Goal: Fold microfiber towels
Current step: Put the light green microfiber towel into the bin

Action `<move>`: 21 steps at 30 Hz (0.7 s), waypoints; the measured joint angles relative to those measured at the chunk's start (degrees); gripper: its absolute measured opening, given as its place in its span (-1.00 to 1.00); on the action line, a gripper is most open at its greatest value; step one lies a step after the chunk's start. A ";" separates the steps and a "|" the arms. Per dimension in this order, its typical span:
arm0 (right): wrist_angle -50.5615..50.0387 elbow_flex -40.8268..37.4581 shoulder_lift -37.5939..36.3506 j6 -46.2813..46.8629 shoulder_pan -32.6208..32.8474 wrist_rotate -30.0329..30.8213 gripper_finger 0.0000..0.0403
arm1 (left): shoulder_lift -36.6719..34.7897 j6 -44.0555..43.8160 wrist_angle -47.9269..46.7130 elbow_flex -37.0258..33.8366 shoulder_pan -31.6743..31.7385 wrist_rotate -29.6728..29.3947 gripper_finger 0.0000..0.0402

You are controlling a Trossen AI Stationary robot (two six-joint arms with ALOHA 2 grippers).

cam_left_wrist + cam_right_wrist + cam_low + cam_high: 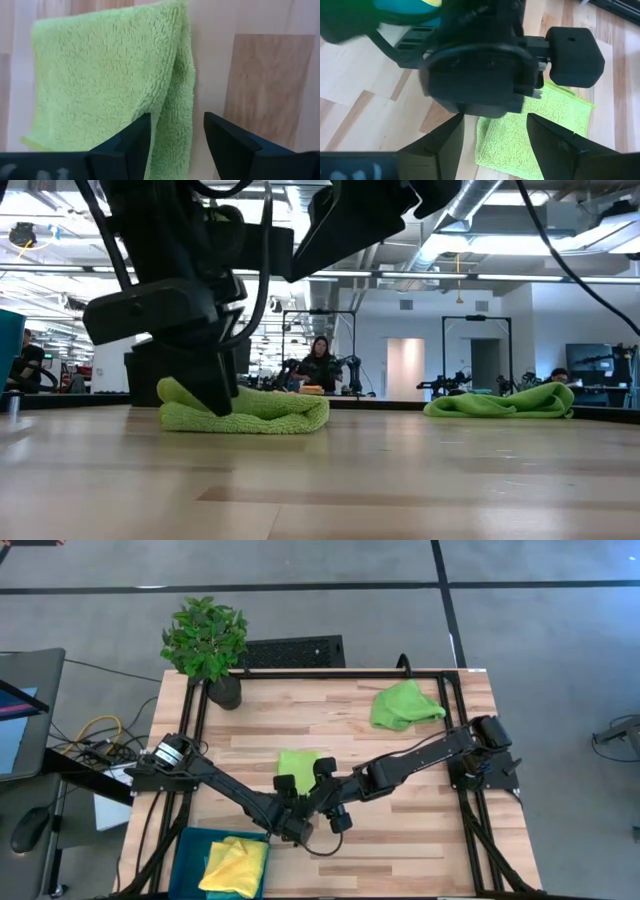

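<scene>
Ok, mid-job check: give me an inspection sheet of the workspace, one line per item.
Surface: wooden table, bare boards in front.
Job's things: folded lime towel mid-table; crumpled lime towel at far right; yellow towel on teal towel, front left.
Clutter: potted plant at far left corner.
Grippers: left gripper open over the folded towel's edge; right gripper open, just beside it.
Cables: yellow cable loops off the left edge.
Surroundings: people seated beyond the table.

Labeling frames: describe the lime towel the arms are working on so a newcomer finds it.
On the wooden table, look at the centre, where both grippers meet. The folded lime towel lies flat there. The other lime towel sits crumpled near the far right edge, and the yellow towel is in the tray.
</scene>
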 joint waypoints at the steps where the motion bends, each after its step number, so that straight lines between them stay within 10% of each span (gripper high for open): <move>1: 0.00 0.00 0.00 -0.02 -0.17 -0.06 0.19 | 0.00 0.57 0.09 0.04 0.00 -0.20 -0.12; 21: -0.18 0.00 0.00 0.05 -2.16 -0.01 0.19 | 0.02 5.59 -1.78 1.97 -0.02 -0.14 -0.13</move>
